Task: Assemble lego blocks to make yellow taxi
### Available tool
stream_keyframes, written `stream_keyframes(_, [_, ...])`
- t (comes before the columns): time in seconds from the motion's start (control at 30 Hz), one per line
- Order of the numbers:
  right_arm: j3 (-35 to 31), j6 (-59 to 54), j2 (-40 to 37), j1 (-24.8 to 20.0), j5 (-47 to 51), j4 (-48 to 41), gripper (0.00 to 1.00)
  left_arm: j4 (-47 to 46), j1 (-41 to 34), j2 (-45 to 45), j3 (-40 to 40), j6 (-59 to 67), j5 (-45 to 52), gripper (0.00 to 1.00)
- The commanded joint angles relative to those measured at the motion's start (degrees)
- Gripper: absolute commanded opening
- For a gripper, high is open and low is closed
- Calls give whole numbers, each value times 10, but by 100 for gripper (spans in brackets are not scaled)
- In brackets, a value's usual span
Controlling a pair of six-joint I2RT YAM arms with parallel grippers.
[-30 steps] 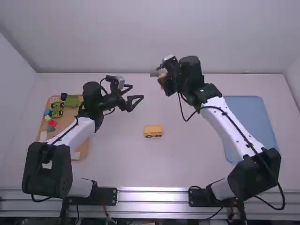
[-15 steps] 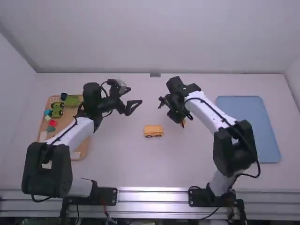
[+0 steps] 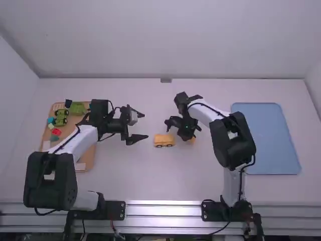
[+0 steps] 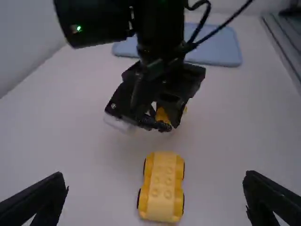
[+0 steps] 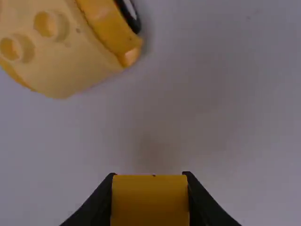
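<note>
The yellow car base (image 3: 164, 140) lies on the table between the arms, wheels on its sides and studs on top in the left wrist view (image 4: 163, 186). My left gripper (image 3: 141, 126) is left of it, wide open and holding nothing; its fingers stand far apart in the left wrist view (image 4: 155, 193). Just right of the base, my right gripper (image 3: 188, 139) points down, shut on a yellow block (image 3: 192, 140). In the right wrist view that block (image 5: 150, 200) fills the space within my right gripper (image 5: 150, 183); the base (image 5: 61, 52) is apart from it.
At the left, an orange tray (image 3: 89, 158) holds green wheeled pieces (image 3: 61, 117) and several small coloured blocks, partly behind the left arm. A blue tray (image 3: 268, 135) lies on the right side of the table.
The right arm has drawn back and down from the far side, bringing its yellow block beside the car base. My left gripper has turned and shifted slightly toward the camera. The base stays put.
</note>
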Motion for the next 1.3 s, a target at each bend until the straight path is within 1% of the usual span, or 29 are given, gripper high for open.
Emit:
stream_keyframes(0.0, [0, -49, 15, 2, -5, 0, 0, -3, -1, 4, 3, 63, 8, 99])
stream_keyframes(0.13, [-1, -66, 16, 2, -5, -2, 9, -6, 4, 4, 3, 63, 8, 99])
stream_keyframes(0.17, [-2, -66, 16, 2, -5, -1, 13, -6, 4, 4, 3, 63, 8, 99])
stream_keyframes(0.23, [-10, -66, 16, 2, -2, 12, 23, -6, 4, 4, 3, 63, 8, 99])
stream_keyframes(0.27, [-13, -66, 16, 1, 0, 16, 32, -5, 4, 4, 3, 63, 8, 99])
stream_keyframes(0.3, [-22, -66, 16, 1, 1, 24, 55, -5, 4, 4, 3, 63, 8, 99])
stream_keyframes(0.33, [-26, -66, 16, 1, 9, 30, 62, -4, 4, 4, 3, 63, 8, 99])
stream_keyframes(0.37, [-28, -60, 16, 2, 23, 32, 72, 0, 4, 4, 3, 63, 9, 99])
stream_keyframes(0.4, [-28, -51, 16, 3, 30, 33, 79, 3, 4, 4, 3, 63, 8, 99])
stream_keyframes(0.43, [-27, -36, 14, 6, 35, 36, 83, 9, 4, 4, 3, 63, 8, 99])
stream_keyframes(0.47, [-21, -25, 11, 10, 36, 41, 95, 12, 4, 4, 3, 63, 8, 99])
stream_keyframes(0.5, [-16, -19, 7, 10, 31, 40, 100, 12, 4, 4, 3, 63, 8, 99])
stream_keyframes(0.57, [2, -34, -18, 9, -6, 25, 99, 13, 4, 4, 3, 67, 9, 99])
stream_keyframes(0.67, [9, -65, -60, -1, -61, 6, 99, 16, 4, 4, 3, 60, 10, 99])
stream_keyframes(0.7, [7, -70, -76, -10, -87, 6, 99, 15, 3, 4, 3, 55, 8, 99])
stream_keyframes(0.73, [-3, -78, -95, -27, -133, 21, 99, 16, 3, 4, 3, 36, 5, 99])
stream_keyframes(0.8, [-22, -82, -108, -50, -192, 45, 99, 15, 3, 4, 3, 21, 6, 99])
stream_keyframes(0.9, [-94, -116, -115, -106, -299, 119, 99, 21, -6, 9, -7, 34, 3, 99])
stream_keyframes(0.97, [-141, -124, -115, -133, -353, 181, 99, 34, -14, 16, -17, 52, 6, 99])
stream_keyframes(1.0, [-173, -126, -115, -151, -395, 236, 99, 54, -22, 23, -28, 53, 11, 99])
stream_keyframes(1.03, [-189, -123, -115, -163, -424, 267, 99, 74, -27, 29, -36, 47, 10, 99])
stream_keyframes(1.07, [-200, -119, -115, -172, -446, 288, 99, 86, -31, 31, -41, 45, 10, 99])
stream_keyframes(1.13, [-229, -99, -115, -197, -494, 325, 99, 140, -42, 49, -59, 26, 9, 99])
stream_keyframes(1.17, [-253, -96, -115, -212, -518, 346, 99, 175, -46, 60, -66, 7, 11, 99])
stream_keyframes(1.23, [-278, -96, -115, -224, -555, 386, 99, 213, -45, 71, -73, -22, 10, 99])
stream_keyframes(1.27, [-296, -96, -115, -230, -583, 424, 99, 239, -45, 78, -79, -47, 10, 99])
